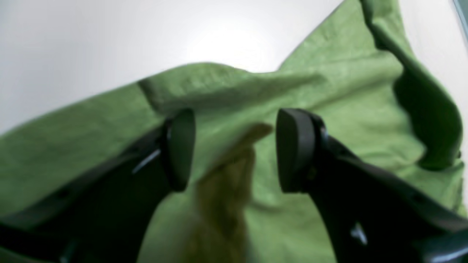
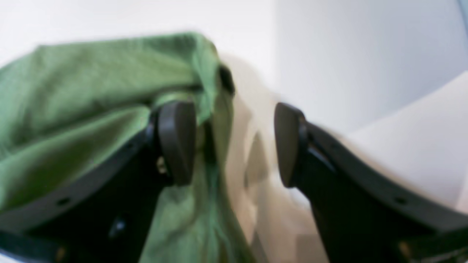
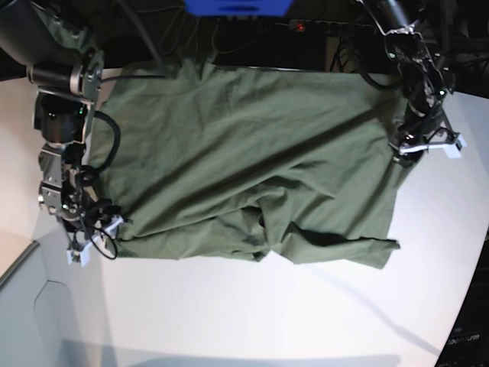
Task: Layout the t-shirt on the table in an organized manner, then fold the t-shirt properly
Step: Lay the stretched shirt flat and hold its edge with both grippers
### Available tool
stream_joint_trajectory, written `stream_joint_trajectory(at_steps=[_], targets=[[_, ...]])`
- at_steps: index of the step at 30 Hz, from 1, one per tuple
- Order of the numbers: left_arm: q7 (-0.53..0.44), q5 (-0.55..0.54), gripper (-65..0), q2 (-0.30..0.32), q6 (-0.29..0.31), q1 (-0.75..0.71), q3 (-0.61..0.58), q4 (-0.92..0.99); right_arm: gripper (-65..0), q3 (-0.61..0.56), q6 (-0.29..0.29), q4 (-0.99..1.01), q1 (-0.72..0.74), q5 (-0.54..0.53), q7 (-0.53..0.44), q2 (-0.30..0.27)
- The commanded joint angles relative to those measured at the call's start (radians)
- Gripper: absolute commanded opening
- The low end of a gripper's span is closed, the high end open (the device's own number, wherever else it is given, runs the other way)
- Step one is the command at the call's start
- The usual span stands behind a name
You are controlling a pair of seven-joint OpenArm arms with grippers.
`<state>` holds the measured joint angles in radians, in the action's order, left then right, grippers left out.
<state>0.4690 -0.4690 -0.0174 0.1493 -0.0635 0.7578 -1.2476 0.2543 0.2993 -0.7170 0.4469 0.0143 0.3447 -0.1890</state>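
Observation:
The olive-green t-shirt [image 3: 244, 153] lies spread wide but wrinkled on the white table [image 3: 267, 313], with folds bunched along its near hem. My left gripper [image 3: 428, 147] stands open at the shirt's right edge. In the left wrist view its fingers [image 1: 296, 149] hover apart over the shirt [image 1: 329, 91], with a blurred loose fold between them. My right gripper [image 3: 95, 239] is open at the shirt's near left corner. In the right wrist view the shirt [image 2: 91, 91] drapes beside the left of its fingers [image 2: 175, 142], and its edge reaches into the left part of the gap between the two.
A blue object [image 3: 237, 6] and dark cables [image 3: 321, 34] sit behind the table's far edge. The table's curved edge [image 3: 466, 306] runs down the right side. A grey panel [image 3: 30, 306] lies off the near left corner.

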Motion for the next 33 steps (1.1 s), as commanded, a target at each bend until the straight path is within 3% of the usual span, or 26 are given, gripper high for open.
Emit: stream_joint_trajectory(at_steps=[1,4,7,8,12,21,26,33], targets=[[-0.017,-0.007,-30.6,0.010,0.005,0.008,0.001,-0.002,-32.2,0.001,0.004,-0.008,0.026,-0.009,-0.042,-0.020],[-0.019,-0.007,-30.6,0.024,0.005,-0.005,0.018,0.026,-42.7,0.001,0.004,0.021,0.020,-0.009,-0.086,-0.023],[-0.019,-0.014,-30.6,0.038,0.005,-0.019,0.070,0.042,-63.2,0.006,0.002,0.052,0.019,-0.007,-0.105,-0.042],[-0.019,-0.014,-30.6,0.040,0.005,-0.022,0.082,0.044,-65.0,0.007,0.001,0.058,0.019,-0.007,-0.105,-0.048],[-0.019,-0.014,-30.6,0.041,0.005,-0.023,0.113,0.058,-65.0,0.010,-0.001,0.030,-0.006,-0.012,-0.106,-0.068],[-0.019,-0.015,-30.6,0.038,0.005,-0.017,0.110,0.056,-65.0,0.202,-0.001,-0.227,-0.136,-0.009,-0.094,-0.050],[-0.019,-0.015,-30.6,0.020,0.005,-0.014,0.110,0.047,-64.4,0.221,-0.001,-0.283,-0.188,-0.009,-0.094,-0.054],[-0.016,-0.015,-30.6,0.014,0.005,0.004,0.108,0.055,-41.4,0.221,-0.001,-0.422,-0.237,-0.009,-0.094,-0.056]])
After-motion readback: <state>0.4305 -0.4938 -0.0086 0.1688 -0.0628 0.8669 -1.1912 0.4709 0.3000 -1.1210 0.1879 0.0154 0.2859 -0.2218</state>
